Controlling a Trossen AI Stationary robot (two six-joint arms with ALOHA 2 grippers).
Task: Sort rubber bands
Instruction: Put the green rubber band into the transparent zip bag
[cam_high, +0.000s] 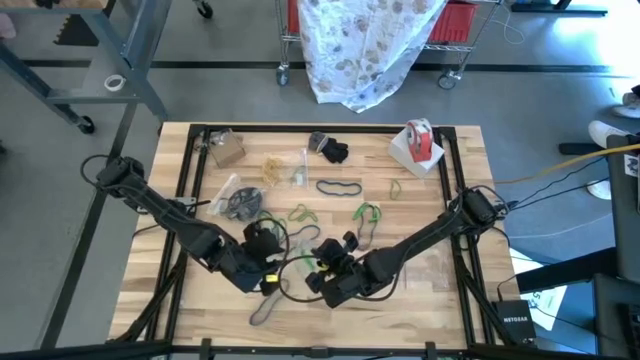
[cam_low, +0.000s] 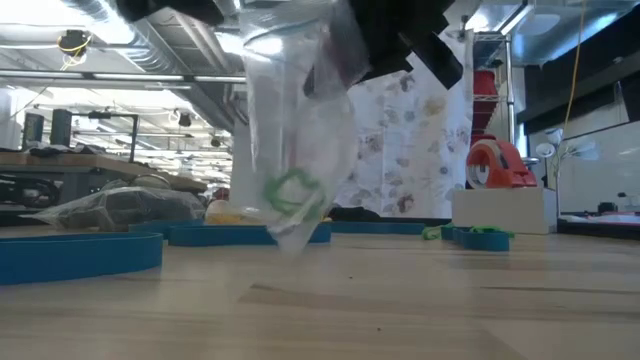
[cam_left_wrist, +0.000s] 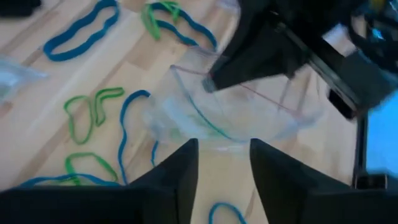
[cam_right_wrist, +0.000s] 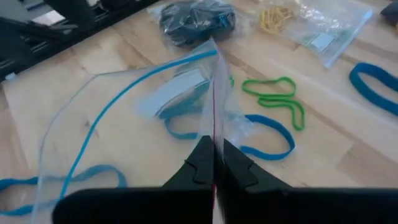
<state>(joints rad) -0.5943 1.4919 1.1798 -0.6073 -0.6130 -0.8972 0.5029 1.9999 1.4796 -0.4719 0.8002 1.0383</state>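
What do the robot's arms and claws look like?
Both arms are dark and jointed, with black cables trailing along them. The left claw has two flat, dark, wedge-shaped fingers. The right claw has matching black fingers. A small yellow mark shows near the left wrist.

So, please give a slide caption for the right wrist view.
Right gripper pinches clear bag edge above scattered rubber bands.
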